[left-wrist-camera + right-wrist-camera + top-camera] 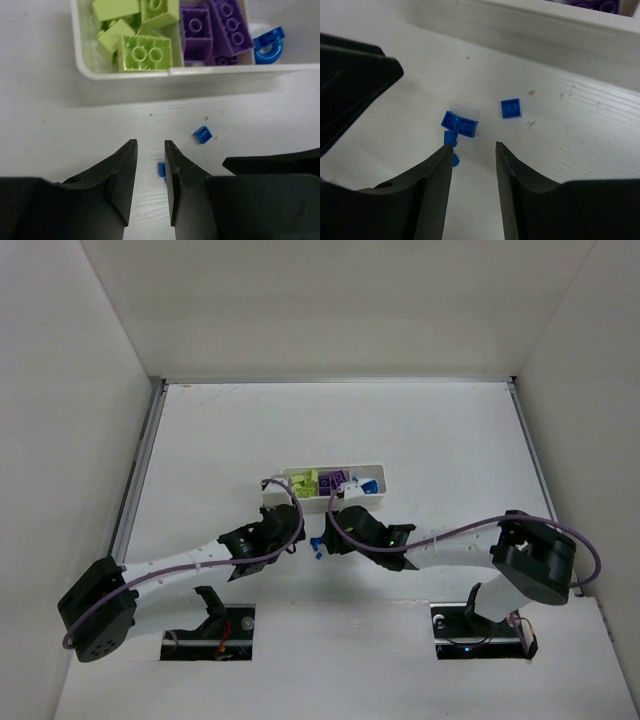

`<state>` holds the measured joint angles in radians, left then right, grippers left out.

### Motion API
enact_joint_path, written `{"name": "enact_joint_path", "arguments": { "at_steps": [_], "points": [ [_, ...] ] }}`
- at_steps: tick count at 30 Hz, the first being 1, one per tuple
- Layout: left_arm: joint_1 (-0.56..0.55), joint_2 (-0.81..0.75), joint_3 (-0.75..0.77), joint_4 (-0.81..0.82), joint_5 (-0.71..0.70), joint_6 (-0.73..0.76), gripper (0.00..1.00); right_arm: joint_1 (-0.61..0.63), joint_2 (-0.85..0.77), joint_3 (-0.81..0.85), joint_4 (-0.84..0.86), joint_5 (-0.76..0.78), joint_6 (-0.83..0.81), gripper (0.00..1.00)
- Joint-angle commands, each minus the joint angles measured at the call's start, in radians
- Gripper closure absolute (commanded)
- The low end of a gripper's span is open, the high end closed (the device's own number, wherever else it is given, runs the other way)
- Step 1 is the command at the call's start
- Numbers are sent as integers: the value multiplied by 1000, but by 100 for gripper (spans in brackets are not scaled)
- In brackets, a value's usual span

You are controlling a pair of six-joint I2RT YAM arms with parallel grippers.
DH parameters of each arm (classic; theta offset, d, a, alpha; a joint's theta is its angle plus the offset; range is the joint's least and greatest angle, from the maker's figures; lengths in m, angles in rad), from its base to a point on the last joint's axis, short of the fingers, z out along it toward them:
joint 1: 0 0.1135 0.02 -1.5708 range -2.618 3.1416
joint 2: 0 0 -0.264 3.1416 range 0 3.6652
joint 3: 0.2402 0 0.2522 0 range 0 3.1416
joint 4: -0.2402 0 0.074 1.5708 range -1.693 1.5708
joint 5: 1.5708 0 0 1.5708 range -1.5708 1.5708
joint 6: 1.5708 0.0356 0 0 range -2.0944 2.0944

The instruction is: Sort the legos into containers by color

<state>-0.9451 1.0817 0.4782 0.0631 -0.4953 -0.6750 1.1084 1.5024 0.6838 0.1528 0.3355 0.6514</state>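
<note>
Overhead, the left arm (170,568) stretches from its near-left base toward the middle of the table (430,430). The left gripper (150,150) hangs low over bare tabletop just short of the tray (80,60). Its fingers stand a narrow gap apart with nothing between them, only white table showing through. A small blue piece (161,169) peeks out beside the inner edge of one finger. It is partly hidden, and I cannot tell whether the two touch. A little further right, a flat blue tile (202,134) lies loose on the table, clear of both grippers.

In the tray, the left compartment holds the yellow-green bricks (145,52), and the middle one holds the purple bricks (220,25). The right one holds a curved blue brick (268,46).

The right gripper (474,147) comes at the same patch of table from the other side, its jaws parted wider and holding nothing. Just ahead of its tips sits a blue cluster (459,124) of little bricks, with a couple of smaller bits close to one finger. The tile lies to the right of that cluster. The right arm (470,540) runs back to its base at the near-right edge.
</note>
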Motion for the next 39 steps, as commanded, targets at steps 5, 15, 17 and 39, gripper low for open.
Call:
{"name": "enact_joint_path", "arguments": {
  "at_steps": [5, 15, 17, 39],
  "points": [
    [-8, -60, -75, -26, -20, -72, 74, 29, 102, 132, -108, 31, 19, 57],
    [-4, -104, -115, -13, -3, -60, 73, 49, 219, 256, -237, 33, 24, 59],
    [-2, -117, -119, -9, 14, -57, 73, 49, 229, 272, -251, 42, 27, 60],
    [-11, -129, -121, 6, 49, -57, 70, 51, 200, 278, -282, 132, 42, 76]
  ]
}}
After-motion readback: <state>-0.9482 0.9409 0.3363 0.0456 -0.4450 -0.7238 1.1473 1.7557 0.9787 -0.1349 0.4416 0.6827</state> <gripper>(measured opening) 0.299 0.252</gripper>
